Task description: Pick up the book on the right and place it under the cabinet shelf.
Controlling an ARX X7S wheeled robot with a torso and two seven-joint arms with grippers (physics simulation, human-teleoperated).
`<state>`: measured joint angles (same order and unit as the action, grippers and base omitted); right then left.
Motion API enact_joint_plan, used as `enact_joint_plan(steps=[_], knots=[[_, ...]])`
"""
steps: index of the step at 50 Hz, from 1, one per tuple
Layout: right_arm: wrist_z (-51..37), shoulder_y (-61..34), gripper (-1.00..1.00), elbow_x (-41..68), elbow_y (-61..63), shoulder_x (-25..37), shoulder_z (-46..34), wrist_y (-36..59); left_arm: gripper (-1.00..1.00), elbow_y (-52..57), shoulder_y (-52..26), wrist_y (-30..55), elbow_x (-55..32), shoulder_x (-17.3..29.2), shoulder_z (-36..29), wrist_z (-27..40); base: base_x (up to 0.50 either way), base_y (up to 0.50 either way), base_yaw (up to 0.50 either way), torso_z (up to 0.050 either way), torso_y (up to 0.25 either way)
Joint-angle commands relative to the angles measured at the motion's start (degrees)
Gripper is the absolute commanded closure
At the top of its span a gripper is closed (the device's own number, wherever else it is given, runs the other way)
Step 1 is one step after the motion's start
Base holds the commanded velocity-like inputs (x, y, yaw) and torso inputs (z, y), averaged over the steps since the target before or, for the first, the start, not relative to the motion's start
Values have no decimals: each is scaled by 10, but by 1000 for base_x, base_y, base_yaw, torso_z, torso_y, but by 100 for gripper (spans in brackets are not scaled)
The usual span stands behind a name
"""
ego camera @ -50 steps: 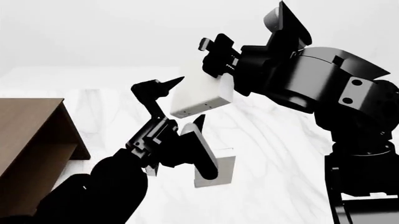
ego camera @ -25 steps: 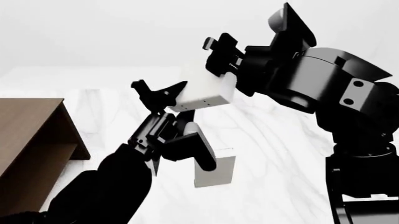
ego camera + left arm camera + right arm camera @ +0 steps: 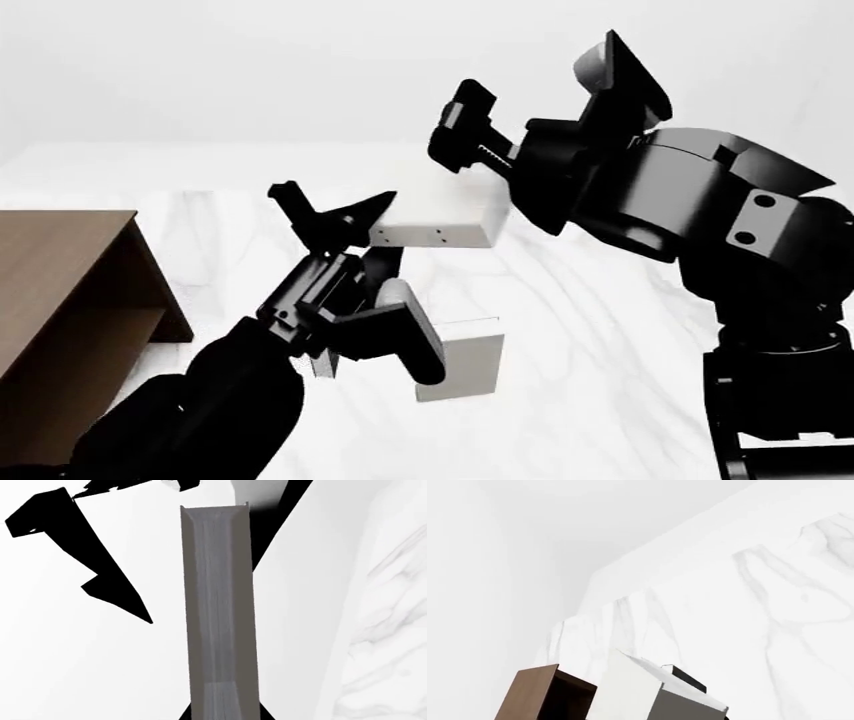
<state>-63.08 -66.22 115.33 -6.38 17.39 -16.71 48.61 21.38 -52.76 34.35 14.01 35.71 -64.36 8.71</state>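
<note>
Right arm raised high over the counter [image 3: 601,300], elbow bent, wrist reaching toward view left. Right gripper [image 3: 470,135] sits at the far upper corner of the book [image 3: 447,215]; jaws open, letting go of the book, which is up in the air, roughly level, broad face up, narrow edge with tiny dark dots facing the camera.

Left arm comes up from lower left, forearm angled up and right. Left gripper [image 3: 334,215] jaws at the book's left end, one finger above it, one below; contact cannot be told. Left wrist view shows the book's grey page edge [image 3: 219,615] running straight away from the camera between dark finger shapes.

Book is well above the counter, well right of the cabinet shelf [image 3: 67,320]. A second light-grey book [image 3: 467,365] stands on the counter below, partly behind the left arm.
</note>
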Motion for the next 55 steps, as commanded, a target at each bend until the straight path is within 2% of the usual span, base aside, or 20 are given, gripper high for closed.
enact_joint_plan(steps=[1,19,34,44,55], knots=[[12,2,-100,18,6,22,10,-3,100,32,9,-15,-3,63,-3,1,0,0,0,0,0],[0,10,-100,36,32,72,32,-2,100,92,47,19,8,195,3,-7,0,0,0,1,1],[8,18,-100,35,41,97,43,-2,100,139,108,58,-2,307,2,9,0,0,0,0,1],[7,25,-100,36,45,100,45,-8,100,150,155,76,-4,349,-16,32,0,0,0,1,1],[6,24,-100,36,45,101,44,-12,100,144,178,84,-5,366,-27,42,0,0,0,0,1]])
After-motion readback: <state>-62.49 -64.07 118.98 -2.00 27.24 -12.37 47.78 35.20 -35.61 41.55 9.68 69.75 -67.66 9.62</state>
